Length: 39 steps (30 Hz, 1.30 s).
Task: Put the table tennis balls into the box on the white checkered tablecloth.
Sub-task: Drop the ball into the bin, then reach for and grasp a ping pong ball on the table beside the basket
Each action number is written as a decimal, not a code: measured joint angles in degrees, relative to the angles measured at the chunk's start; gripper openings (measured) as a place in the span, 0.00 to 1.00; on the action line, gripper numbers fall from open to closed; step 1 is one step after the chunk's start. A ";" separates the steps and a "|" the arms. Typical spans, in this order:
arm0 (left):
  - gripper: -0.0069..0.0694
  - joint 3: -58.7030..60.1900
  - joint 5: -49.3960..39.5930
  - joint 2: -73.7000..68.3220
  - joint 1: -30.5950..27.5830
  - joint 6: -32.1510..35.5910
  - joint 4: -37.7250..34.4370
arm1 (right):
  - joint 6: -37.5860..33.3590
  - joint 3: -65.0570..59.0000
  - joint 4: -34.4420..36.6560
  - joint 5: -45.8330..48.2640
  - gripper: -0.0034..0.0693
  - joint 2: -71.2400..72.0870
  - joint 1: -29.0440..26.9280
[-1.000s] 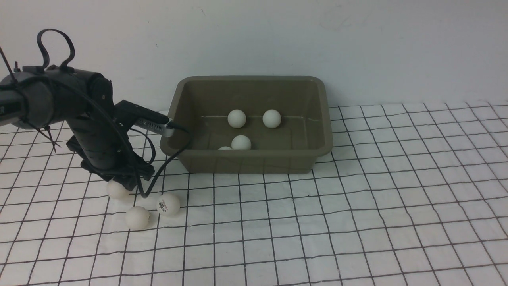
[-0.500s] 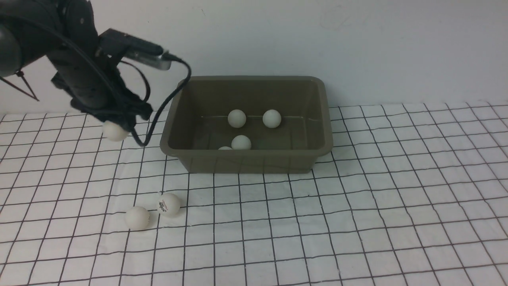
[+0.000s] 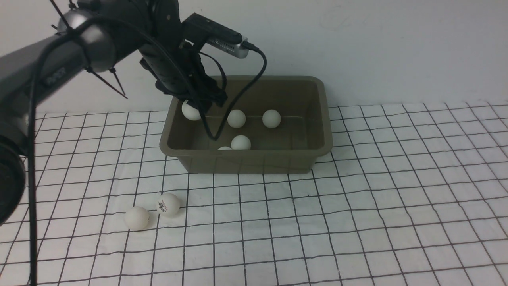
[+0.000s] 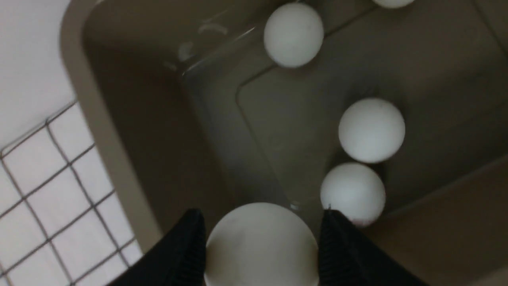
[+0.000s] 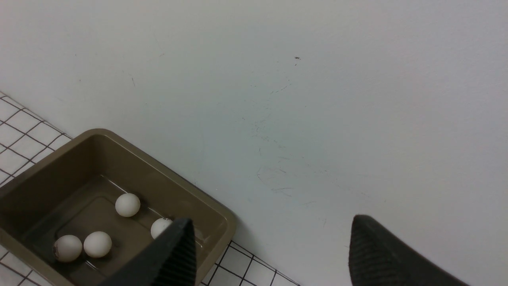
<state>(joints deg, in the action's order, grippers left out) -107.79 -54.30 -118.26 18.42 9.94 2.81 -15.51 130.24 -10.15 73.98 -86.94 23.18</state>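
My left gripper (image 3: 195,104) is shut on a white table tennis ball (image 3: 191,111) and hangs over the left end of the olive-green box (image 3: 246,163). In the left wrist view that ball (image 4: 260,246) sits between the black fingers (image 4: 341,246), above the box floor (image 4: 285,131). Several balls lie inside the box (image 3: 236,118) (image 3: 271,118) (image 3: 241,142). Two more rest on the white checkered tablecloth (image 3: 357,198) at front left: a plain one (image 3: 137,217) and one with a dark logo (image 3: 168,204). My right gripper (image 5: 270,220) is open and empty, out of the front view.
A plain white wall (image 3: 377,47) rises right behind the box. A black cable (image 3: 214,135) from the left wrist loops down above the box. The right wrist view looks at the wall, with the box (image 5: 216,212) and its balls off to one side.
My left arm has lifted one ball off the cloth and carried it up and to the right, over the box. The other balls have not moved.
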 joint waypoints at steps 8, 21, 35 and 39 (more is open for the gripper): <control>0.52 -3.26 1.23 -5.76 0.43 0.43 -0.61 | 0.57 -14.48 -1.38 -0.06 0.03 15.94 0.00; 0.79 -3.43 3.26 -5.55 0.99 0.57 -4.00 | 9.68 -61.21 -2.00 -2.64 0.03 43.81 0.00; 0.61 -3.29 -16.41 10.51 -4.02 2.95 -2.81 | 17.42 -91.73 -2.00 -28.68 0.03 52.84 0.00; 0.61 -0.26 -16.41 12.69 -6.44 3.40 -4.15 | 17.68 -92.21 -2.02 -30.24 0.03 52.80 0.00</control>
<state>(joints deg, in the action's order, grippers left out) -108.05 -70.70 -105.58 11.98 13.33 -1.34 2.17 38.03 -12.17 43.74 -34.14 23.18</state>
